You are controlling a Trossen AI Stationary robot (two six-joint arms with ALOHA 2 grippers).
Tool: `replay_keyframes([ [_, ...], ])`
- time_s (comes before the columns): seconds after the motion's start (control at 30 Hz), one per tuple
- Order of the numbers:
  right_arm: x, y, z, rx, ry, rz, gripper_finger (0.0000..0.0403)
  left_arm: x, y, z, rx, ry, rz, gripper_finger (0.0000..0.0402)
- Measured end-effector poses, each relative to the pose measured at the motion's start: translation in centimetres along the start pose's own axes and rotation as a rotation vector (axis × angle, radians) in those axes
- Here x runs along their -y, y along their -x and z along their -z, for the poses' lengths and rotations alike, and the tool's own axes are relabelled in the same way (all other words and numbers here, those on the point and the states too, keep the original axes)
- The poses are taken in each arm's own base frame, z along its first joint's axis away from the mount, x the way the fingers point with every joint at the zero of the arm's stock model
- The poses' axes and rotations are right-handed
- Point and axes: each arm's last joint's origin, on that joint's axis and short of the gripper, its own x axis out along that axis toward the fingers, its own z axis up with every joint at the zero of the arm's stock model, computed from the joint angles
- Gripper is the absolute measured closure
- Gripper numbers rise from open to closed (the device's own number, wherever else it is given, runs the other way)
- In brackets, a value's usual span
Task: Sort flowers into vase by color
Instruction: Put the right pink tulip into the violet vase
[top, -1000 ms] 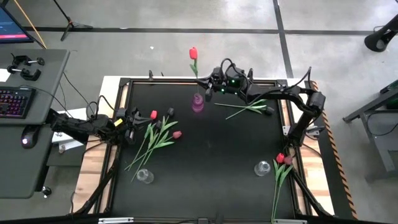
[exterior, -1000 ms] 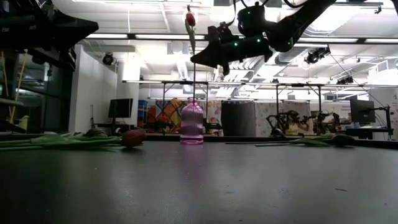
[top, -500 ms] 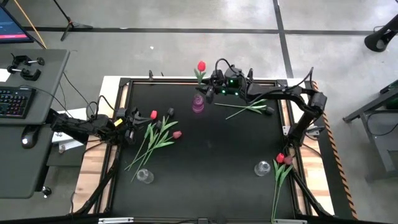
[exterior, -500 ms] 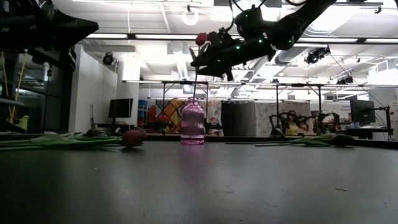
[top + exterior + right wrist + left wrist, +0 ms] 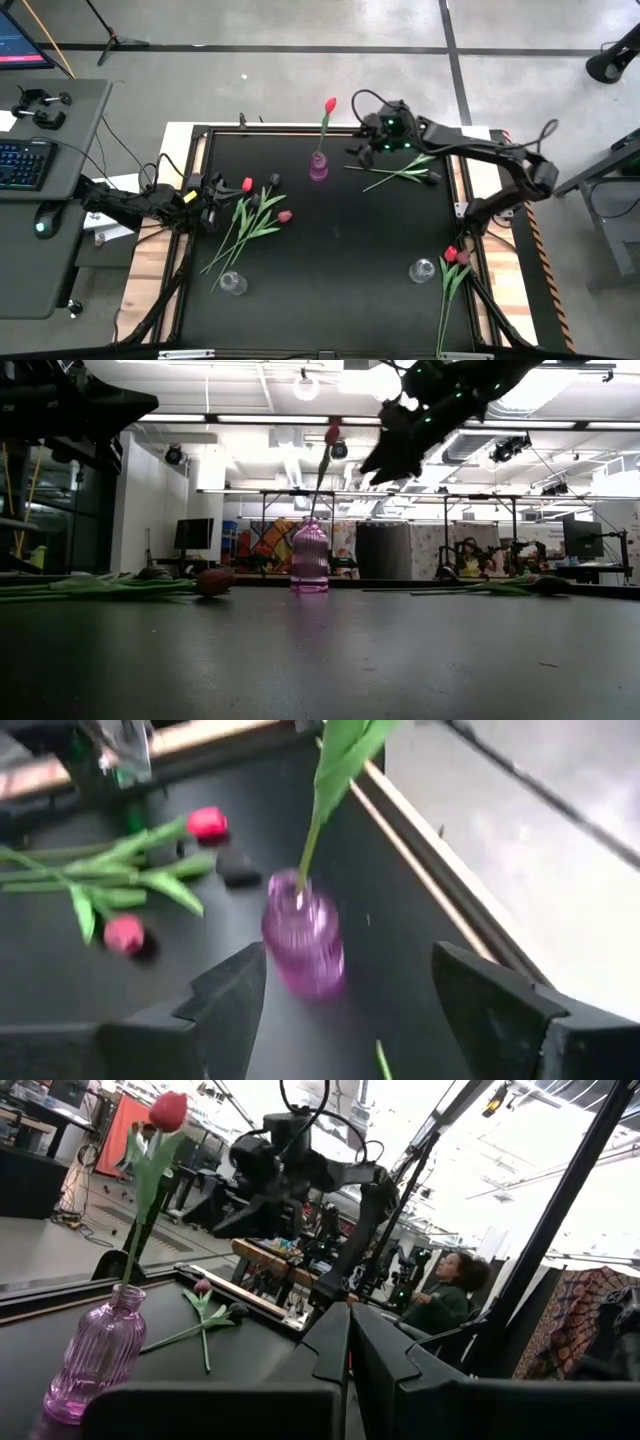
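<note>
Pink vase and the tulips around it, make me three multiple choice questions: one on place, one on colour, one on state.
1. Where does the pink vase stand?
A. far edge of the table
B. near edge
C. off the table

2. What colour is the head of the tulip in it?
A. blackish
B. red
C. white

3. How is the right gripper?
A. shut on the stem
C. shut on the vase
B. open, clear of the flower

Answers:
1 A, the high view shows it close to the table's far rim.
2 B, red in the high and left wrist views.
3 B, its fingers stand apart with nothing between them.
</note>
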Motion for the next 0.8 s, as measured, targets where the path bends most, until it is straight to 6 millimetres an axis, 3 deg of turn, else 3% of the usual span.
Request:
replay_keyframes([
  [0.2,-0.6,2.7,2.0,-0.228,-0.091,-0.011,0.0142,0.0,0.0,0.0,0.0,0.0,0.0,0.0401],
  [0.4,-2.2,4.8,5.7,-0.687,-0.402,-0.055,0.0142,0.0,0.0,0.0,0.0,0.0,0.0,0.0401],
  [0.57,-4.5,7.1,7.7,-1.003,-0.466,-0.002,0.0142,0.0,0.0,0.0,0.0,0.0,0.0,0.0401],
  [0.8,-7.2,12.0,8.4,-1.092,-0.559,0.082,0.0142,0.0,0.0,0.0,0.0,0.0,0.0,0.0401],
])
